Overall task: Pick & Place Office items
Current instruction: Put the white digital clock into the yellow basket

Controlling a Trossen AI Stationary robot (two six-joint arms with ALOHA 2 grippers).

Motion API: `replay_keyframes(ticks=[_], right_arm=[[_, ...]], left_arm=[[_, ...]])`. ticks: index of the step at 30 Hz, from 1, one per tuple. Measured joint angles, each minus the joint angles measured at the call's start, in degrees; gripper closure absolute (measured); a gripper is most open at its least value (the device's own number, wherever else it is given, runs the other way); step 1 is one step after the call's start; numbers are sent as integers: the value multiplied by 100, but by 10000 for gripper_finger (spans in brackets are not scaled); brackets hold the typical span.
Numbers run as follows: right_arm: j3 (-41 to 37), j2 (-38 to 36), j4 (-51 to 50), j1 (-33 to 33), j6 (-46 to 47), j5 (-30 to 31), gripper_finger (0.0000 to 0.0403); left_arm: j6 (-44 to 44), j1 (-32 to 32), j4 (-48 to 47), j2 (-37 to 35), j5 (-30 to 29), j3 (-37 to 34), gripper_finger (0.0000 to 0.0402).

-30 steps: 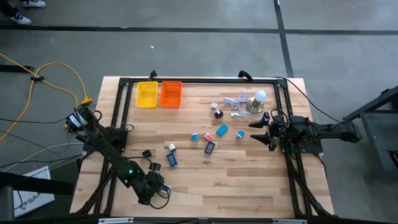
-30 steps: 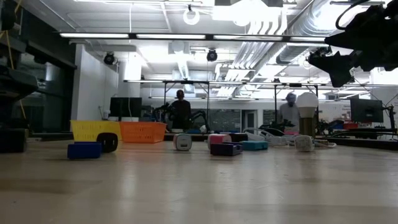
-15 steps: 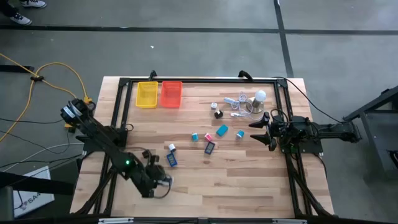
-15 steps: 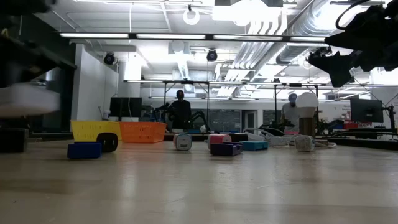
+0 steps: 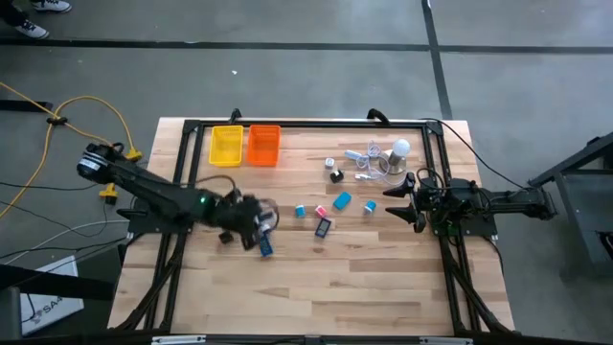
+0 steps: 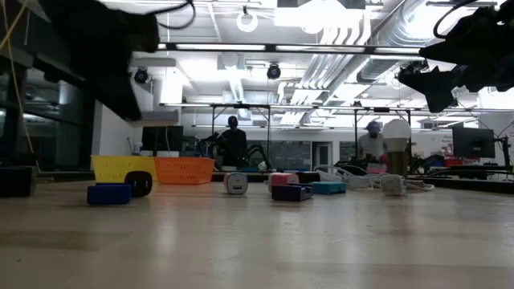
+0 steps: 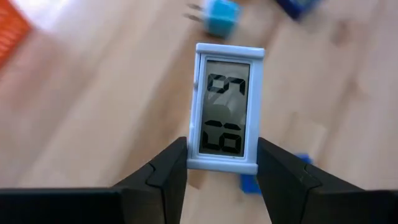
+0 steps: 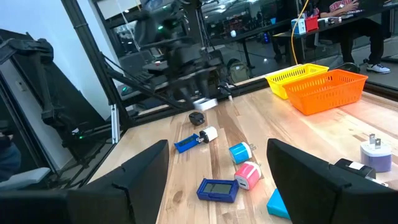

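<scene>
1. Wooden table [image 5: 335,278] inside a black frame, grey floor around; yellow basket [image 5: 227,146] and orange basket [image 5: 263,145] side by side at the far edge.
2. Left gripper [image 7: 222,163] above the table's left-centre, fingers [image 7: 171,167] clamped on a small white digital clock [image 7: 227,106], lifted clear of the wood.
3. Right gripper [image 5: 391,203] at the right side, above the table, fingers spread wide, holding nothing.
4. Office items [image 5: 321,216] scattered mid-table, between the two grippers; light bulb [image 5: 401,149] and white cable [image 5: 362,158] near the far right.
</scene>
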Motion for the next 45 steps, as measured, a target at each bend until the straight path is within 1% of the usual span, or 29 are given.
replay_keyframes(ticks=[11,15,22,27,32,37,40,42,45], right_arm=[[1,-2,2,0,-2,2,144],[0,0,2,-2,-2,2,144],[1,0,0,0,-1,0,144],[0,-2,2,-1,-2,2,144],[0,-2,1,-1,-2,1,144],[0,-1,0,0,-1,1,144],[0,-2,1,0,-1,2,144],[2,-1,1,0,-2,0,144],[1,-1,0,-1,-2,2,144]], left_arm=[[14,1670,-221,-93,8,0,243],[9,2237,-530,-380,19,0,243],[-275,3239,-1192,-960,46,0,243],[-267,4065,-1344,-1082,91,0,243],[-63,5006,-1337,-945,243,0,243],[-3,5869,-1336,-600,365,0,243],[2,6202,-1167,-299,368,0,243],[79,6356,-894,-88,388,0,243],[277,6520,-395,206,566,0,243]])
